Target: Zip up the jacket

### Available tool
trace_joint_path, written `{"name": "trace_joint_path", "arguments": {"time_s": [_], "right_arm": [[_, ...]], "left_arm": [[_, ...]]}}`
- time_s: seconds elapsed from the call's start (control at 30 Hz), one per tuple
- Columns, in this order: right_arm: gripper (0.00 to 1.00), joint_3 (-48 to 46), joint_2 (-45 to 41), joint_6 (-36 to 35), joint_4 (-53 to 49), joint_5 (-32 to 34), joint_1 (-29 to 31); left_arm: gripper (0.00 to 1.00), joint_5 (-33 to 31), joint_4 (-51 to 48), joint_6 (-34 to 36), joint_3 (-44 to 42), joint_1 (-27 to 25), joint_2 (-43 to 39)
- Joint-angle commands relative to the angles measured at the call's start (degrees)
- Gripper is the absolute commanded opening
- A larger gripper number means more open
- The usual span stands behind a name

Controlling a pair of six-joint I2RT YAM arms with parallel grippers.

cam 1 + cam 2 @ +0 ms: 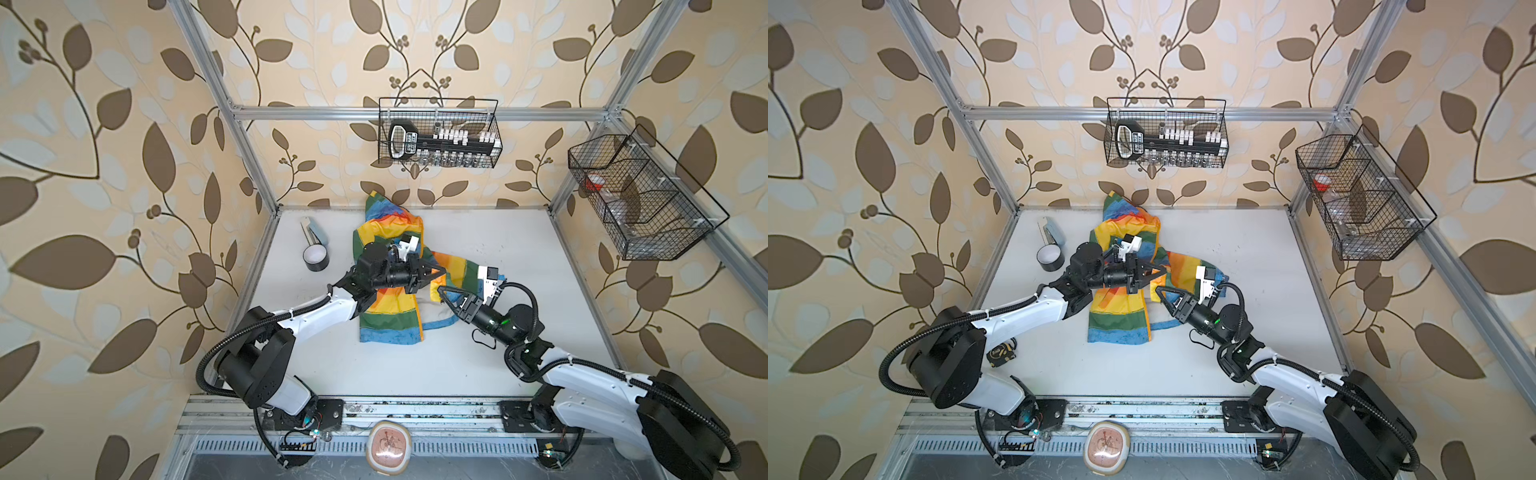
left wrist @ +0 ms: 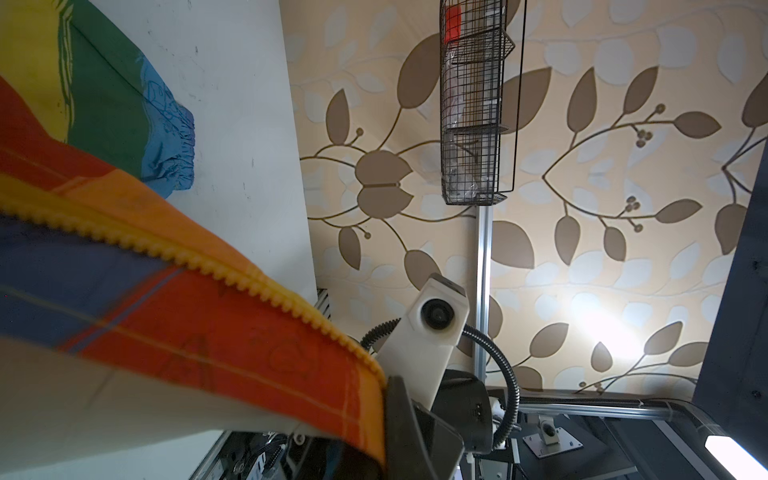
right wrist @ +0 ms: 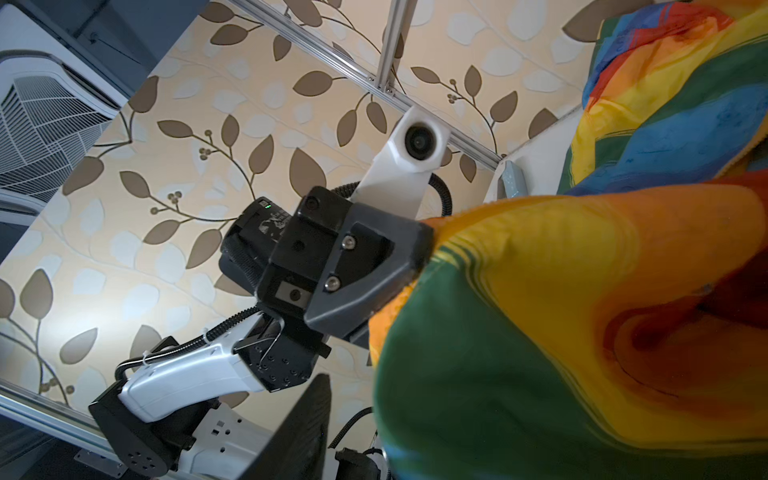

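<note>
Orange zipper (image 2: 257,282) edge of jacket (image 1: 390,320) meets right gripper (image 1: 441,289), can't tell if it grips. Left gripper (image 1: 441,272) is clamped on jacket. Best to close firmly right on the edge and keep it taut.

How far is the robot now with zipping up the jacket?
Done: nothing zipped; the zipper teeth show as one unjoined row in the left wrist view. In hand: the left gripper is shut on the zipper edge of the jacket; the right gripper is close beside it, its grip unclear. Left: joining both sides and closing the zipper.
</note>
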Motion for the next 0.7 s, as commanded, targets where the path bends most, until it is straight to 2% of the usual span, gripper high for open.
{"name": "trace_joint_path", "arguments": {"time_s": [0.0,0.2,0.5,0.67], "right_arm": [[0.49,1.3,0.7,0.4,0.0,-1.0,-0.6],[0.51,0.9,0.7,1.4,0.8,-1.0,-1.4],[0.30,1.2,1.0,1.8,0.9,-1.6,-1.6],[0.23,1.0,0.8,2.0,1.0,-1.8,-1.6]], "left_arm": [[0.00,0.6,2.2,1.5,2.4,-0.3,-2.6],[0.00,0.6,1.9,1.7,2.1,-0.3,-2.6],[0.00,0.7,1.9,1.7,1.9,-0.4,-2.6],[0.00,0.6,1.4,2.0,1.8,-0.3,-2.6]]}}
